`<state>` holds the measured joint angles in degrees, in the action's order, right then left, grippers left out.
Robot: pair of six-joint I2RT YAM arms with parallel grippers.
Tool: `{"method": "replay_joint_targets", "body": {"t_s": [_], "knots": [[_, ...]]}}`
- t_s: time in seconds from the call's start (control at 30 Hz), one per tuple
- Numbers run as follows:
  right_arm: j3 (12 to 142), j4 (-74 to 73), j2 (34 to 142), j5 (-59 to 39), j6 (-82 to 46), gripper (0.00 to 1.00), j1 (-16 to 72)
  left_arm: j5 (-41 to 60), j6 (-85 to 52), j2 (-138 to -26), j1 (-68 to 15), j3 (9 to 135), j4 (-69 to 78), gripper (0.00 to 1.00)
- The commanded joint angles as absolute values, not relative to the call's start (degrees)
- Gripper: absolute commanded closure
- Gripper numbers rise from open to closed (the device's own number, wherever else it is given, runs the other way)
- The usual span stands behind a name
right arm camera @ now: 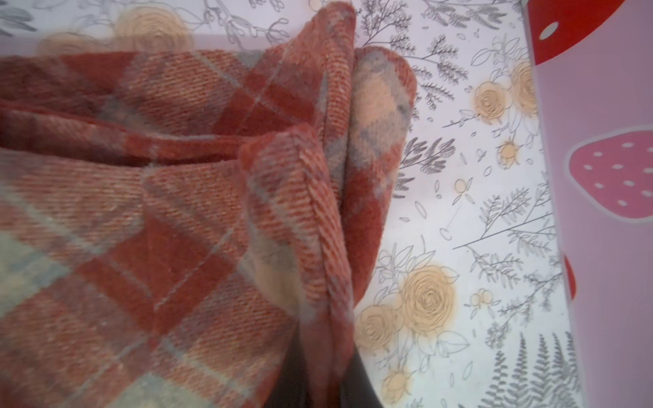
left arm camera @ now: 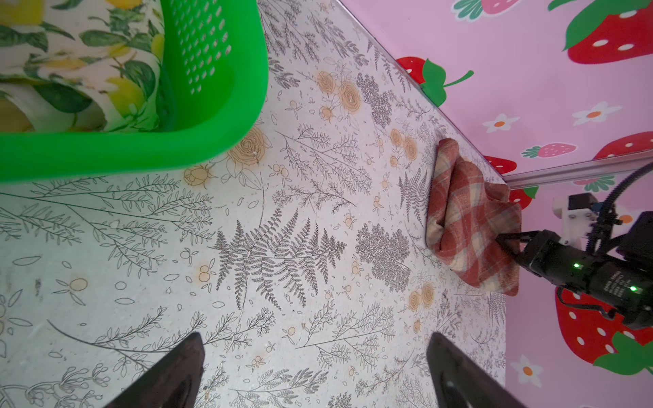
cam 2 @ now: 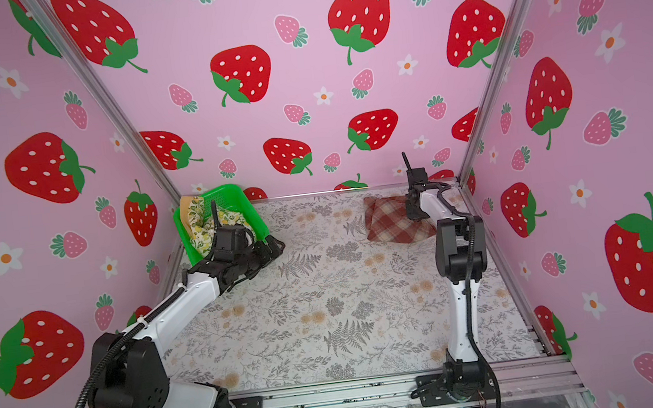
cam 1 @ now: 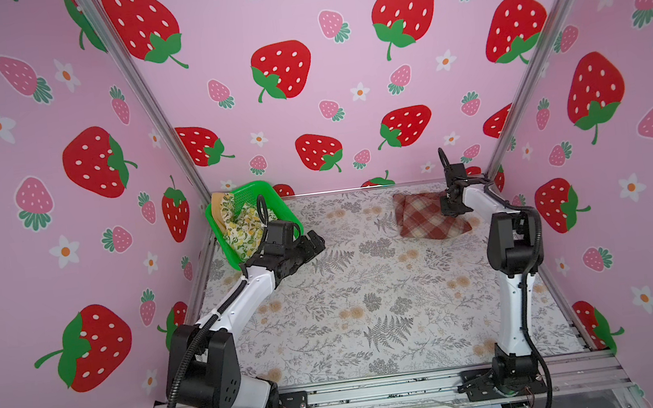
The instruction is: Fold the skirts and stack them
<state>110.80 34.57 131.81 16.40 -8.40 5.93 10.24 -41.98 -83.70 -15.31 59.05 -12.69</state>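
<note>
Your right tool (left arm camera: pixel 504 243) is clenched on the right-hand edge of the plaid skirt (cam 1: pixel 423 219). The skirt lies bunched in thick folds at the far right of the worktop (cam 1: pixel 368 292) and stretches leftward from that grip. Your left tool (cam 1: pixel 314 242) hangs wide open, well apart from it, beside the green basket (cam 1: pixel 223 246) that holds the crumpled lemon skirt (cam 1: pixel 242 231).

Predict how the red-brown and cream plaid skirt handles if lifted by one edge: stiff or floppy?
Likely floppy: the red-brown and cream plaid skirt bends in soft folds where the right end effector pinches it, so the rest should sag. Probably heavyish for cloth; the weave looks thick. Coarse twill, so unlikely to slip.
</note>
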Motion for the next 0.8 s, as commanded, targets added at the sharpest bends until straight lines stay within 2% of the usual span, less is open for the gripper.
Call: {"method": "replay_joint_targets", "body": {"t_s": [0.0,0.13,0.23,0.3,0.47,0.6,0.63,0.77], "knots": [[115.8,38.6,134.8,22.9,-4.4,0.87,5.1,11.0,-41.4,-84.5,-14.5,62.6,-13.2,0.01],[119.0,37.2,138.0,27.1,-1.1,0.86,4.8,10.4,-40.6,-84.3,-13.9,63.2,-14.4,0.01],[120.9,36.9,139.5,28.9,-1.3,0.74,4.4,10.1,-39.9,-84.3,-12.8,64.4,-15.8,0.01],[121.7,36.9,139.4,29.2,-3.1,0.60,4.3,9.7,-39.5,-84.5,-11.9,65.7,-17.3,0.01],[118.7,32.3,133.8,21.3,-5.5,0.25,4.8,7.4,-38.4,-85.0,-9.3,70.5,-21.1,0.01],[116.7,30.4,128.0,16.8,-7.2,0.09,6.0,3.6,-36.9,-86.2,-7.2,75.4,-24.9,0.01],[116.4,30.4,126.5,15.0,-7.7,0.00,6.3,2.4,-36.5,-86.8,-6.4,77.0,-26.3,0.01],[113.5,30.0,120.8,8.8,-9.6,0.00,8.4,-0.7,-36.4,-89.7,-1.9,82.0,-31.2,0.01]]}}
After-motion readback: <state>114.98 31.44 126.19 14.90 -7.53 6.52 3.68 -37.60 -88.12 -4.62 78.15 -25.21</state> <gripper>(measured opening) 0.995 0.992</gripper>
